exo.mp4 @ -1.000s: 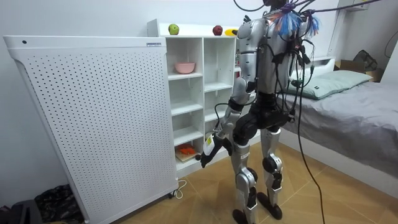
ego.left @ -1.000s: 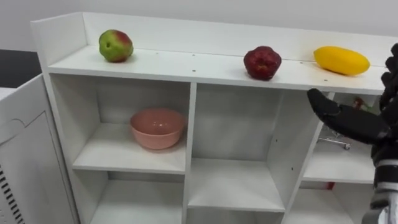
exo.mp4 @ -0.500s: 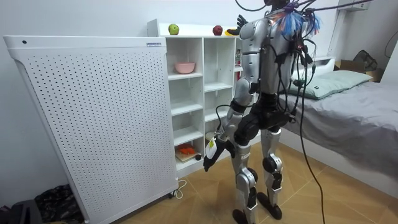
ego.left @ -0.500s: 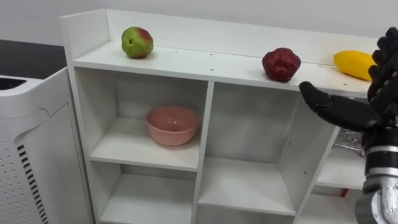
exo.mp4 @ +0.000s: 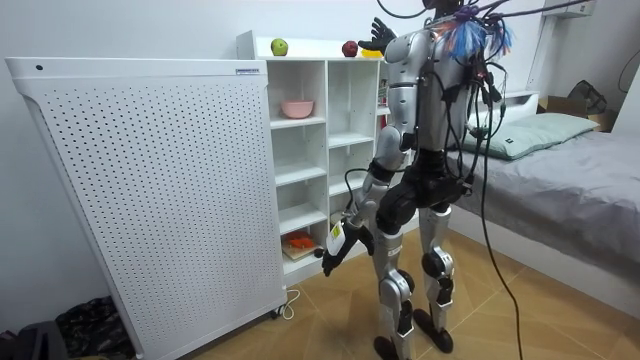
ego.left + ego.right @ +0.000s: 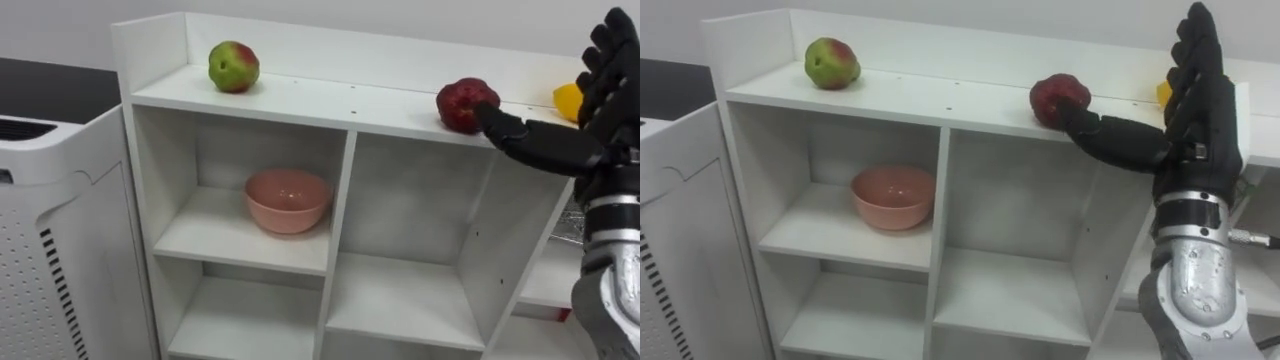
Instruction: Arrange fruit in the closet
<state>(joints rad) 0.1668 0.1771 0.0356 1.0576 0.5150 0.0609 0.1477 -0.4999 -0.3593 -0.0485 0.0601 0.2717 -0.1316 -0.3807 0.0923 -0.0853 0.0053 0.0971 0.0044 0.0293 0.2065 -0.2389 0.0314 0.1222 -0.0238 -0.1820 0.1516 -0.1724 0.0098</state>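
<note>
The right hand (image 6: 1200, 115) is held up at the top shelf of the closet (image 6: 330, 102), its fingers (image 6: 1196, 45) straight and upright with nothing gripped. The thumb is stretched out leftward, its tip right at the near side of the dark red apple (image 6: 458, 98); whether contact is made cannot be told. That apple is seen toward the right of the top shelf. A green-and-red apple (image 6: 233, 66) is well apart at the left end, and a yellow fruit (image 6: 566, 98) lies just to the right, half covered by the hand. A pink bowl (image 6: 288, 198) is set in the upper left compartment. In the room view the robot is stood facing the closet, with the left hand (image 5: 337, 243) hung low; its fingers cannot be made out.

A grasp of the red apple is judged to be the step in hand. To do it well, the palm should be brought over the fruit before the fingers are curled, so that it is enclosed rather than nudged. A round apple poked by a thumb alone may be rolled back or off the front edge. The yellow fruit should be kept clear.
</note>
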